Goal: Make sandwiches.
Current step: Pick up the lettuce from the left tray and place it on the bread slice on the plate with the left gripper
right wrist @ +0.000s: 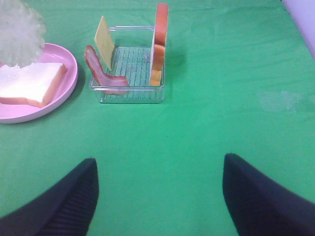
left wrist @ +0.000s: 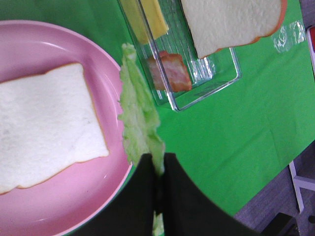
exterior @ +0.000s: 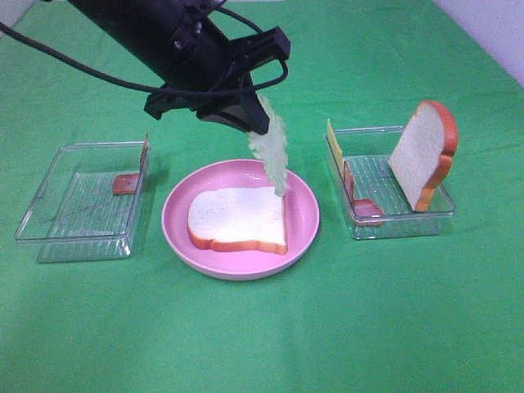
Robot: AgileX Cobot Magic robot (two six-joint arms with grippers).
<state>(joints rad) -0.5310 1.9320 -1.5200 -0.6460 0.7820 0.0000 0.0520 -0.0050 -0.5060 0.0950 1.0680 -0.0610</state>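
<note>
Bread slice [exterior: 237, 219] lies flat on the pink plate [exterior: 176, 233], lower centre, its top bare: the sandwich's base. Your left jaws pinch the lettuce [exterior: 272, 151] by its top, and the leaf dangles edge-on over the slice's right edge. Carry it left over the slice's middle, lower until it drapes, then let go. Your right jaws stand spread and empty. Second slice [exterior: 422, 155], cheese [exterior: 332, 146] and bacon [exterior: 364, 209] wait in the right tray [exterior: 401, 225].

A bright green cloth [exterior: 246, 344] fills nearly the whole view, evenly lit; a whitish tiled surface [exterior: 496, 29] shows beyond its far right corner.
</note>
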